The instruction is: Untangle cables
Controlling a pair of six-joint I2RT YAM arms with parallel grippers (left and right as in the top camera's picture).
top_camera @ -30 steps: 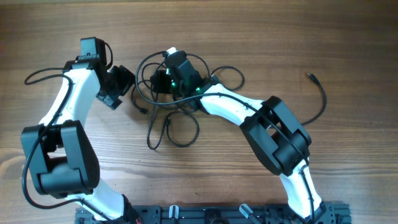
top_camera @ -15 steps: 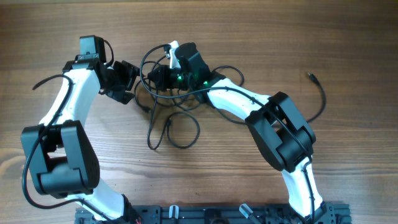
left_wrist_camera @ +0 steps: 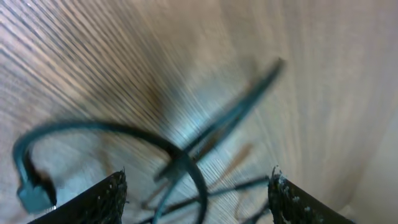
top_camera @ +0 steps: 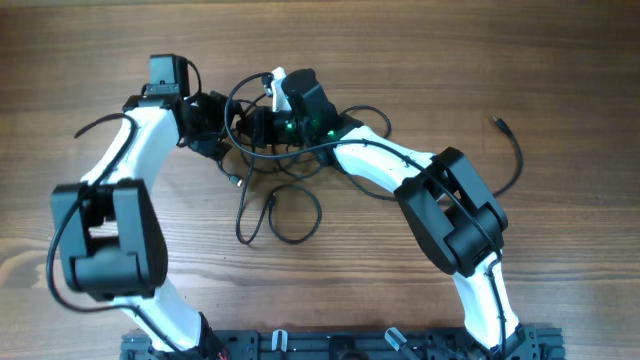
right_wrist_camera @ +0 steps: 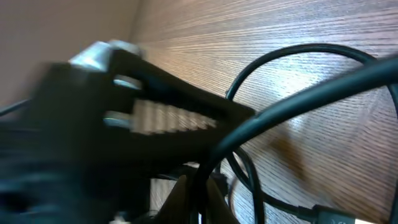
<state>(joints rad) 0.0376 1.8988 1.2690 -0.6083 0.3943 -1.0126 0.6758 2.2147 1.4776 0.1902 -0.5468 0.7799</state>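
left arm: elbow bent, jaws apart | right arm: jaws pinching cables

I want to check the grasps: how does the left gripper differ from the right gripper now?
The left gripper stands open, jaws wide apart, holding nothing; the right gripper is shut, apparently on a strand of the cables. The left gripper is at the tangle's left edge, the right gripper over its upper middle. Both meet the same tangle.
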